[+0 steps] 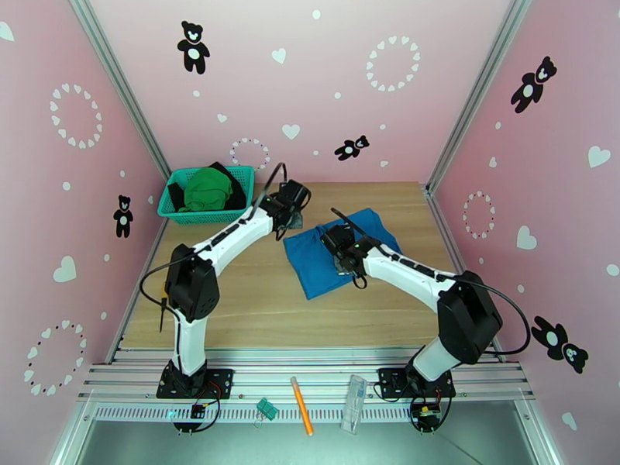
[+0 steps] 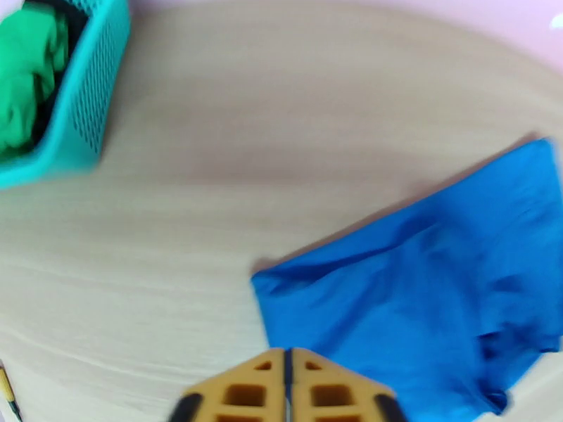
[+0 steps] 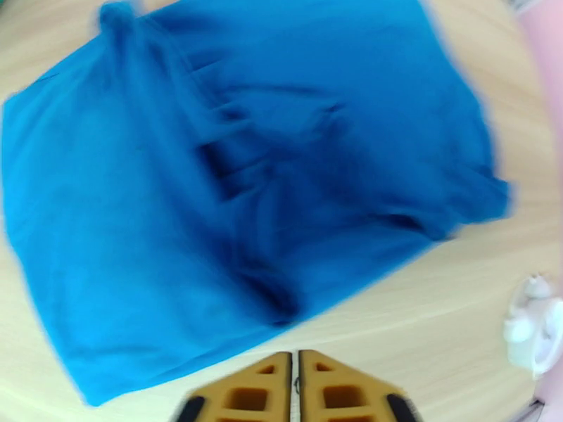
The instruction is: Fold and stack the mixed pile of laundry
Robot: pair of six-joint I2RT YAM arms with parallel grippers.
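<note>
Lying beneath right claw (image 3: 295, 361) — blue shirt (image 1: 314, 269), just beside left claw (image 2: 287, 359).

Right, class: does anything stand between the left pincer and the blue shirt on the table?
Nothing visible does. The shut left pincer is beside a corner of the blue shirt, with only table between them; the teal basket stands well off to one side.

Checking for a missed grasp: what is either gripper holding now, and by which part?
Nothing is held: left gripper and right gripper are both shut empty; the medium-blue cloth shirt lies unpinched.
</note>
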